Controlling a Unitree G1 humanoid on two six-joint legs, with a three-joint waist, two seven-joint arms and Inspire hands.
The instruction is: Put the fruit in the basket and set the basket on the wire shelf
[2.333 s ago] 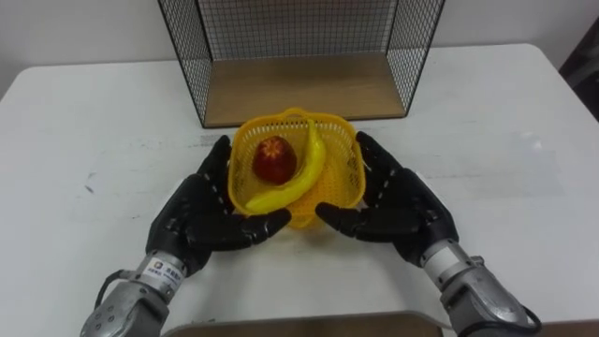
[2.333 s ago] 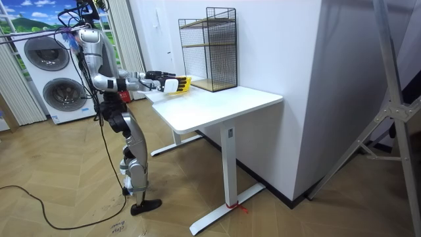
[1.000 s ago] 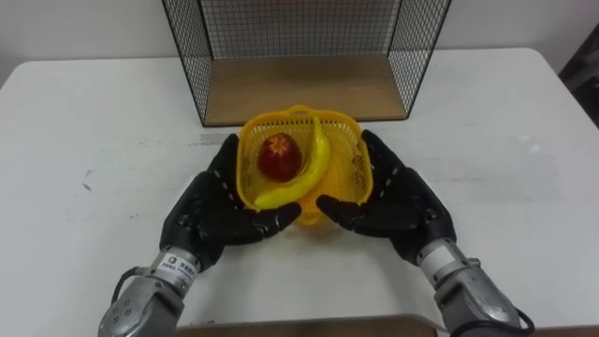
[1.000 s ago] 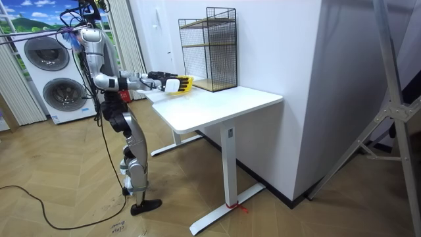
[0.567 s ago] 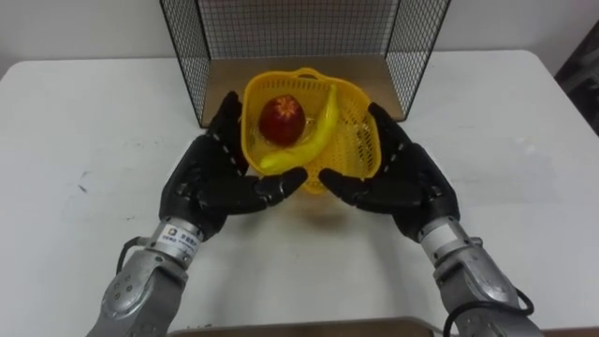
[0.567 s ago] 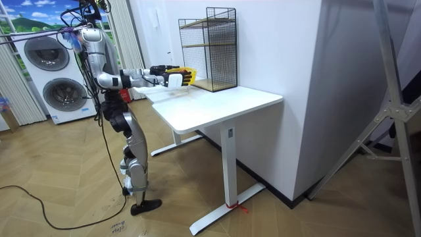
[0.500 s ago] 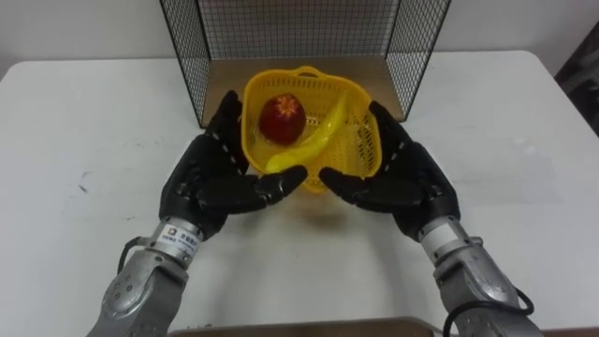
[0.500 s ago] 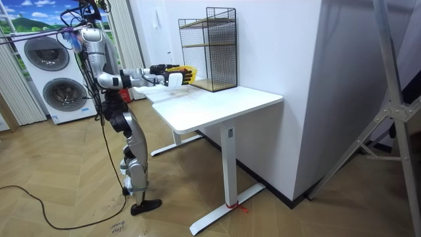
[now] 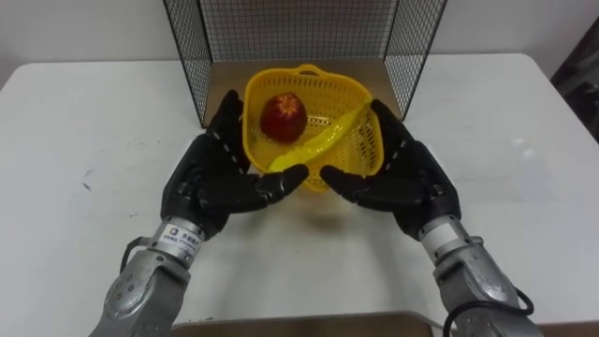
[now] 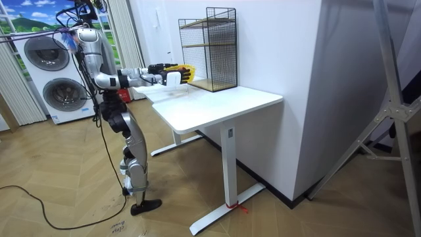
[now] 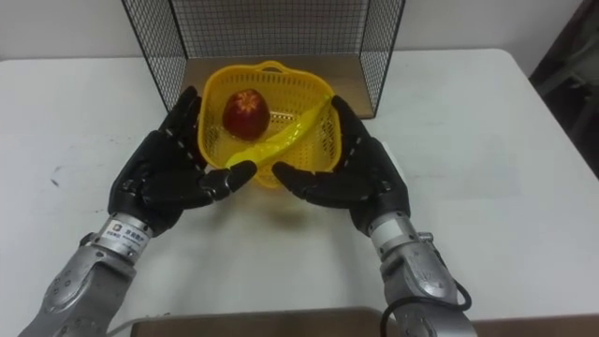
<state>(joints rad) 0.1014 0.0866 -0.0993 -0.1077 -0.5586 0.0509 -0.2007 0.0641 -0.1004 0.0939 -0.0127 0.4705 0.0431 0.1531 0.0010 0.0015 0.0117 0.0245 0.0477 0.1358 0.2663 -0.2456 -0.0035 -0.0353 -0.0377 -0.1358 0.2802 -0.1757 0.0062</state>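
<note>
A yellow plastic basket hangs in the air between my two hands, just in front of the black wire shelf. A red apple lies in its left half. A banana lies slanted across the right half. My left hand presses the basket's left side with straight fingers, thumb at its near side. My right hand does the same on the right side. In the room view I stand at the table's left end, arms stretched out with the basket close to the shelf.
The shelf's wooden bottom board lies just behind the basket, with mesh walls on both sides. The white table spreads to either side. Washing machines stand behind me in the room view.
Both hands lifted the basket a little higher. The banana slid inside the basket and now lies flatter, towards the right.
</note>
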